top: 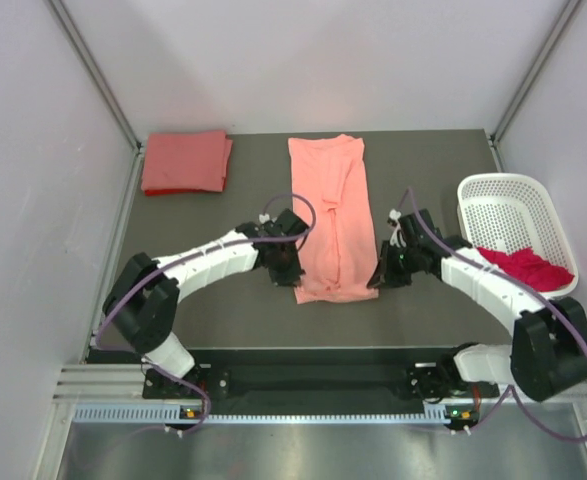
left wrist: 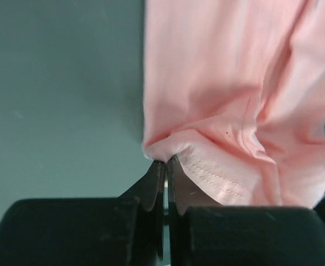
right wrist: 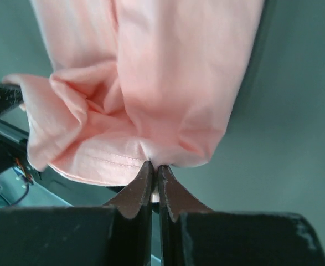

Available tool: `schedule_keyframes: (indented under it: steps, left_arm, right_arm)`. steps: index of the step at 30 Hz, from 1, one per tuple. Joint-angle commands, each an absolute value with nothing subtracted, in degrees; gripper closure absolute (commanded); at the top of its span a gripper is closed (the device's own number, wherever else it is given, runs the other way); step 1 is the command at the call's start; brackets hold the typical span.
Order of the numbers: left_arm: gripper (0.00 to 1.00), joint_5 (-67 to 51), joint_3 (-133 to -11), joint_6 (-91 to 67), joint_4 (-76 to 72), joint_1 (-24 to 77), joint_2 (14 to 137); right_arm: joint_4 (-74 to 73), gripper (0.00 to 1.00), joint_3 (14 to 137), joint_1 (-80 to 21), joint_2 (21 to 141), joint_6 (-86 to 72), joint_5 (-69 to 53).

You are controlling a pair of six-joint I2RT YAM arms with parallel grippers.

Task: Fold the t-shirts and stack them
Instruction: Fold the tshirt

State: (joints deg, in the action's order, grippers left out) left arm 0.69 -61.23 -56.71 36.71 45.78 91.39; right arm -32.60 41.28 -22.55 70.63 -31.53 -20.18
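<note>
The light salmon-pink t-shirt lies as a long narrow strip down the middle of the table. My left gripper is shut on its near left corner. My right gripper is shut on its near right corner. The hem end is bunched and lifted a little between the two grippers. The coral-red t-shirt lies folded at the far left. The deep magenta-red t-shirt lies crumpled in the basket at the right.
A white perforated basket stands at the right edge of the dark table. Pale walls enclose the table on the left, far and right sides.
</note>
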Motion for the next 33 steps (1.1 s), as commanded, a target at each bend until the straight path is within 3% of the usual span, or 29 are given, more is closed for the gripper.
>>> schedule_keyframes:
  steps: [1, 10, 20, 33]
  left_arm:
    - [1.0, 0.3, -68.4, -48.5, 41.2, 40.7, 95.1]
    - [1.0, -3.6, -92.8, -38.8, 49.3, 32.4, 110.7]
    - [1.0, -7.3, -105.8, -36.4, 50.9, 27.8, 120.6]
    - [1.0, -10.5, -114.9, -36.1, 50.9, 25.0, 129.0]
  right_arm:
    - [-32.7, 1.0, 50.0, -21.0, 75.0, -28.5, -20.9]
    - [-37.7, 1.0, 68.6, -15.3, 89.9, -23.6, -23.5]
    - [-39.8, 1.0, 83.5, -12.3, 106.0, -18.9, -26.4]
    - [-42.0, 1.0, 95.0, -9.6, 116.4, -18.8, -28.6]
